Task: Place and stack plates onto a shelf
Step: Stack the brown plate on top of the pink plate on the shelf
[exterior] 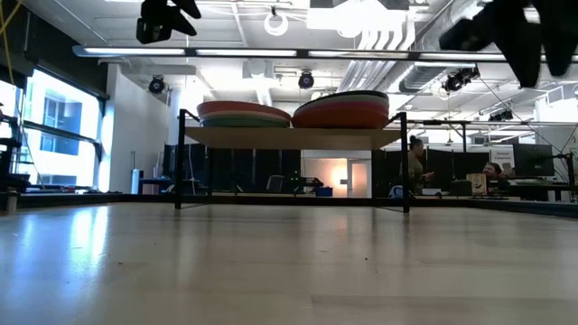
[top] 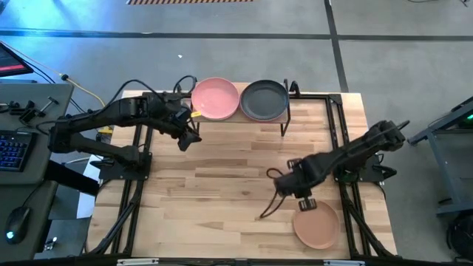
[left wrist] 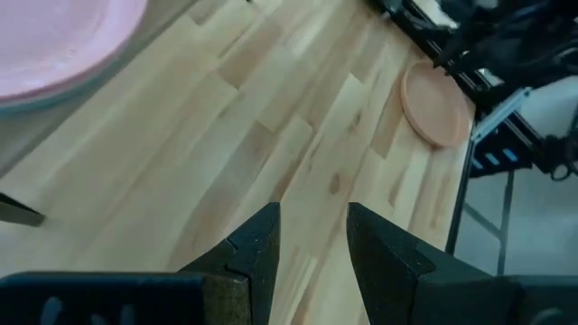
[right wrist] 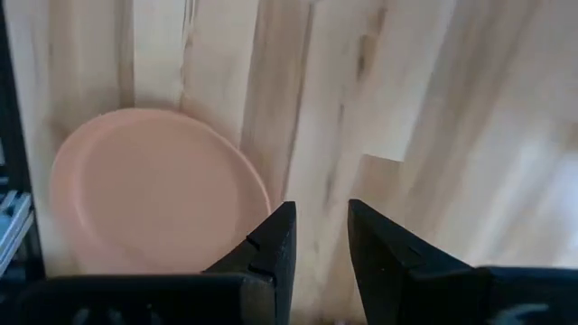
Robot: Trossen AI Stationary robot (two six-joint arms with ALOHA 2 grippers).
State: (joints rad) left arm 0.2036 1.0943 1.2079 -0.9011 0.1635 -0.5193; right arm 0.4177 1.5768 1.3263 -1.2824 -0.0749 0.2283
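With its jaws slightly parted and empty, the right gripper (top: 305,198) hovered just beside the cream-peach plate (top: 316,226), so a clean rim pinch seemed best before carrying it to the shelf (top: 284,118), where the left gripper (top: 188,137), likewise narrow and empty, waited.

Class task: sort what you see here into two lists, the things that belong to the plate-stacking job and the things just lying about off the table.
Part of the job: pink plate, charcoal plate, shelf, peach plate, left gripper, right gripper.

Just lying about: keyboard, mouse, yellow cable.
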